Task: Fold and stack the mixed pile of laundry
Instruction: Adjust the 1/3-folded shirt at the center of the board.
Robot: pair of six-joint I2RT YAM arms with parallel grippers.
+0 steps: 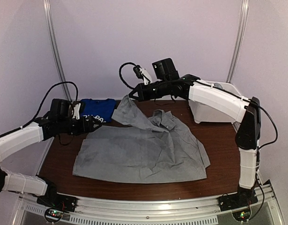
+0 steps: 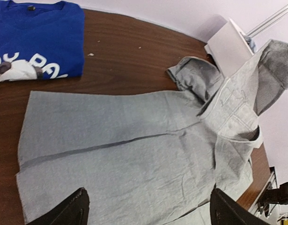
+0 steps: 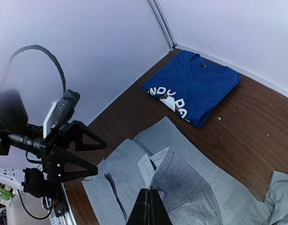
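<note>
**Right fingers (image 3: 143, 215) pinched on the grey shirt (image 1: 139, 150), left fingers (image 2: 71, 213) wide & empty**

Your right gripper (image 1: 133, 95) is clenched on one corner of the shirt and holds it up off the table (image 1: 223, 159) at the back. The rest of the shirt lies spread across the middle, w/ the collar area bunched on the side toward the white bin (image 1: 214, 110). Your left gripper (image 1: 94, 123) hovers by the shirt's back-left corner, jaws released, nothing btwn them. The blue tee (image 1: 98, 110) sits folded at back left, just beside that corner.

What could go wrong, as I judge it:
- The pinch looks thin, only a small bit of fabric. Pull fast and the cloth may slip out, so the flap drops crooked
- It's a one-point hold w/ the left side unpinned. The whole shirt may drag or swing round instead of creasing
- The raised flap hangs near the tee. A sweep that way could catch it & undo that fold
- The left gripper is close to the tee too. Bring it down carelessly and you may nudge the tee or grab two layers
- The bunched collar could get folded in as a lump, giving a lopsided stack
</note>
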